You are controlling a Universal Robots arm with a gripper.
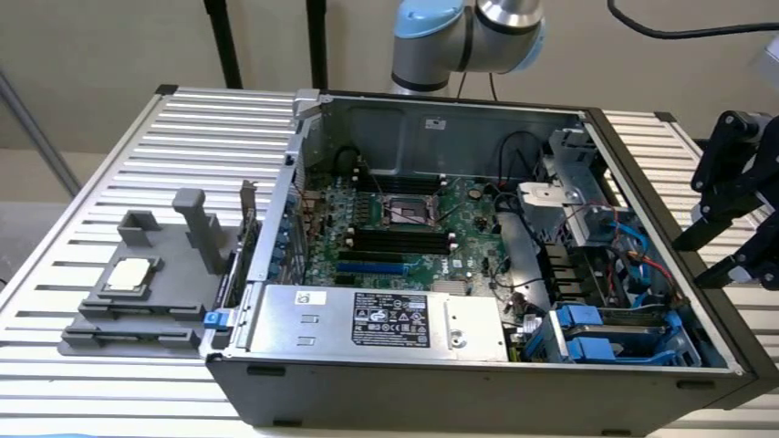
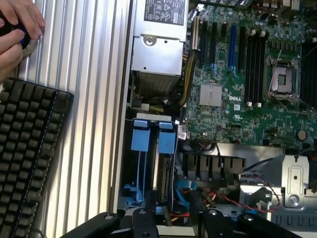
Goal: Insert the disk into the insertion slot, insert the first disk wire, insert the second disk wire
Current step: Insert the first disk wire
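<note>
The insertion slot [image 1: 608,338] is the grey-metal drive bay at the near corner of the open PC case, on the exterior view's right. Two blue carrier tabs [image 2: 153,139] stand edge-on in it with a grey metal edge between them. The disk's labelled face is hidden, so I cannot tell whether the disk sits there. Red and blue wires [image 1: 639,265] lie loose just behind the bay, and red wires [image 2: 233,198] also show in the wrist view. My black gripper [image 1: 694,265] hangs open above the case's edge beside the bay. Its fingers [image 2: 146,213] are apart, with nothing between them.
The silver labelled power-supply box [image 1: 365,319] lies along the case's front, and the motherboard [image 1: 402,219] sits behind it. A grey fixture with upright posts [image 1: 146,283] stands on the slatted table [image 1: 109,164]. A black keyboard [image 2: 27,158] and a person's hand [image 2: 17,29] lie beside the case.
</note>
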